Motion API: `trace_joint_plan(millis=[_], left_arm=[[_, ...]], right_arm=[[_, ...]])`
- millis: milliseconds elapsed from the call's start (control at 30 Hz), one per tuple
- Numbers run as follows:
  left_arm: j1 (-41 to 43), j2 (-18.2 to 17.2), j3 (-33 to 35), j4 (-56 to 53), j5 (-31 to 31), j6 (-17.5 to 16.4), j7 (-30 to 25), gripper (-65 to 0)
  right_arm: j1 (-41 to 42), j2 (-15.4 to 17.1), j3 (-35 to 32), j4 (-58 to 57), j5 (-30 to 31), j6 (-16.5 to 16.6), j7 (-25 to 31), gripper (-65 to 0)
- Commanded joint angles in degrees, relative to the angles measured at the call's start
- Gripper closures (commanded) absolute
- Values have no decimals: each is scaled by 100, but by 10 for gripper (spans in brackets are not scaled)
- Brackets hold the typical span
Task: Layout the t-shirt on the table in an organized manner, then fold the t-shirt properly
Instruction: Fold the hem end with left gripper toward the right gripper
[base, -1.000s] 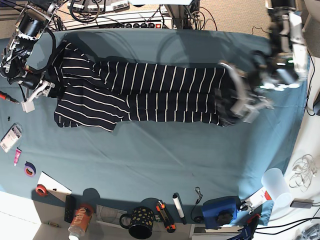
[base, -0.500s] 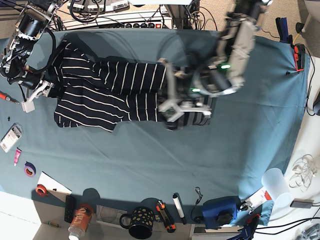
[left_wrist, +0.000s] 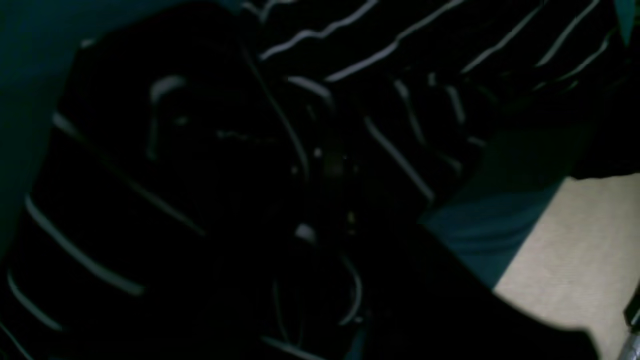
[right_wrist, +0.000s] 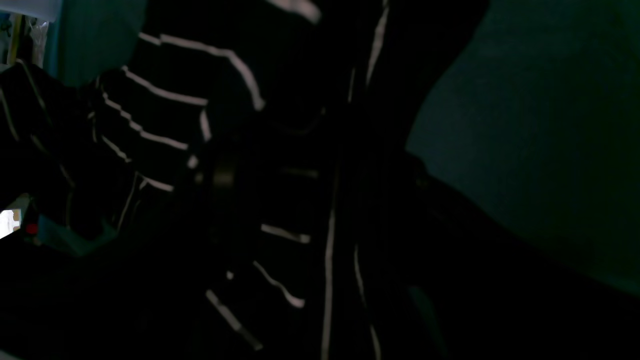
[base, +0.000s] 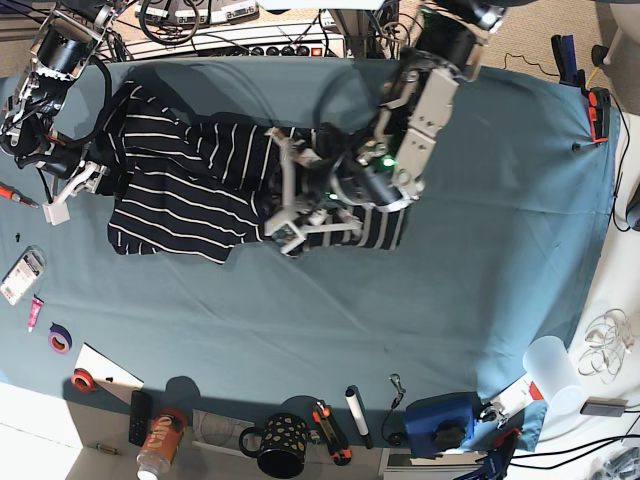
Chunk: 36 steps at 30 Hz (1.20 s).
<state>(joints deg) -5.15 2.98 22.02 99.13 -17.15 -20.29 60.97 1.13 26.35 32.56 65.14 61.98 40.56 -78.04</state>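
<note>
A: The t-shirt (base: 190, 190) is seen on the far left part of the surface (base: 470, 300), its hem end doubled over toward the collar end. The left gripper (base: 290, 225) sits over the doubled part, fingers clenched on striped cloth; the fold is only half carried.

B: And the right gripper (base: 62, 195)?

A: Parked at the shirt's left edge, fingers spread wide. Whether any cloth lies between them cannot be told; the right wrist view is dark, but the striped cloth can be seen.

B: Risks noted?

A: Three, all judged.
- The sleeve end is likely not pinned. If the carried end is dragged on, the whole garment could be slid toward the surface's left edge.
- The doubled layer already looks bunched and skewed beneath the left arm. If released as is, a crooked fold with trapped wrinkles would be left.
- The pinch may be shallow. Should only one layer be held, the lower layer could be dropped short and the edges left unaligned.

B: Clutter?

A: Tools lie along the near edge, well apart from the shirt.
</note>
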Motion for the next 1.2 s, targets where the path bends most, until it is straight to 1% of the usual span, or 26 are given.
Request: trace_joint_plan(millis=[0, 100, 233, 300, 333, 400, 433, 467, 533, 600, 633, 700, 733, 767, 833, 933, 1000, 1067, 1167], left_arm=[[-125, 136, -2, 39, -98, -4, -146, 0], [-175, 234, -2, -4, -94, -2, -162, 0], [-184, 240, -2, -4, -81, -9, -321, 0], [-186, 243, -2, -4, -83, -120, -321, 0], [-184, 243, -2, -4, -83, -203, -321, -71], [-184, 243, -2, -4, -125, -210, -409, -220], [-186, 245, -2, -2, -203, -164, -479, -268], [-188, 260, -2, -2, -323, -131, -555, -290], [-229, 341, -2, 33, -656, -136, -555, -294], [-304, 507, -2, 149, -1005, -133, -387, -292], [-350, 597, -2, 225, -1095, -136, -282, -292], [-422, 602, 4, 382, -1115, -131, -251, -290], [-435, 602, -7, 439, -1051, -131, -251, -282], [-437, 602, -28, 466, -859, -129, -247, -272], [-431, 602, -46, 466, -289, -98, -221, -248], [-367, 602, -44, 450, 568, 262, -190, -234], [-269, 529, -44, 415, 837, 302, -240, -234], [-155, 411, -44, 273, 1027, 376, -509, -234], [-74, 273, -44, -101, 1606, 693, -944, -234]], right_arm=[[-2, 109, 7, 9, -306, -56, -196, -364], [-2, 109, 9, 9, -313, -56, -196, -364], [-2, 109, 7, 9, -310, -56, -196, -364], [-2, 109, 7, 9, -308, -56, -196, -364], [-2, 109, 9, 9, -308, -56, -196, -364], [-2, 109, 9, 9, -308, -56, -196, -364], [-2, 111, 9, 9, -310, -56, -196, -364], [-2, 109, 7, 9, -310, -56, -179, -364], [-2, 109, 7, 9, -308, -56, -127, -364], [-2, 109, 7, 9, -308, -56, -92, -364], [-2, 109, 7, 9, -310, -56, -94, -364], [-2, 109, 7, 9, -313, -56, -98, -364], [-4, 111, 7, 9, -315, -56, -101, -364], [-4, 111, 9, 9, -317, -56, -103, -364], [-4, 111, 7, 9, -313, -56, -103, -364], [-2, 111, 7, 9, -308, -56, -101, -364], [-2, 111, 7, 9, -308, -56, -101, -364], [-2, 109, 9, 9, -310, -56, -103, -364], [-2, 109, 9, 9, -306, -56, -103, -364]])
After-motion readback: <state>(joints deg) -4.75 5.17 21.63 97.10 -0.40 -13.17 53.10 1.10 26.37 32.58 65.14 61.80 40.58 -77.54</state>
